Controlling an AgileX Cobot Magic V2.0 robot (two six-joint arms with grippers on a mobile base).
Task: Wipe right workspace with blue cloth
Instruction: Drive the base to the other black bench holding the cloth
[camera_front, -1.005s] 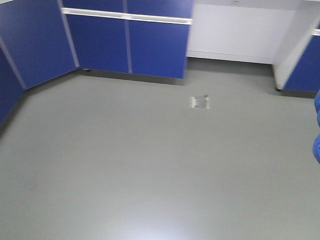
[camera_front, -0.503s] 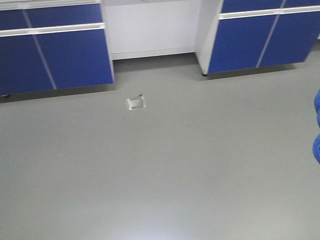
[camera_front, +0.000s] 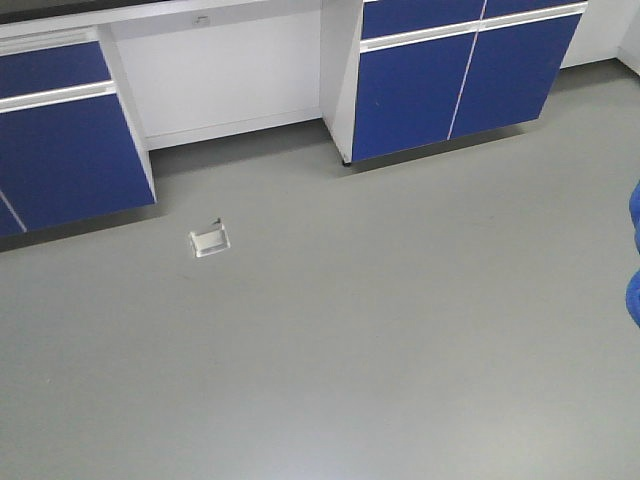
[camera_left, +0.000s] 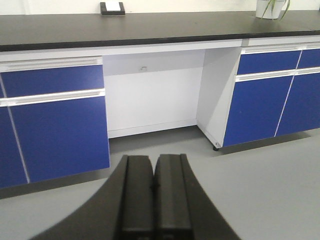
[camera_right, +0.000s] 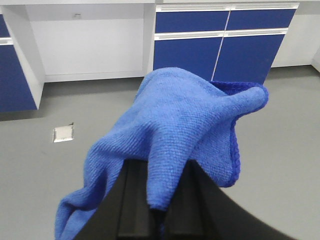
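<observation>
Two black grippers, both held above the plain grey floor (camera_front: 400, 330) and aimed at the bench. The left gripper (camera_left: 154, 200) sits roughly level, fingers pressed together with nothing between them. The right gripper (camera_right: 155, 205) is pitched down a bit and clamped on the bright royal-blue woven fabric cloth (camera_right: 185, 120), which drapes over its fingers and hangs off to the left. Further out is a small square metal floor plate (camera_front: 210, 241). Beyond that, blue-fronted cabinets (camera_left: 55, 130) stand under the long matte black benchtop (camera_left: 165, 27), with a small black box with a white top (camera_left: 112, 7) at its back edge. The cloth is well apart from the benchtop.
</observation>
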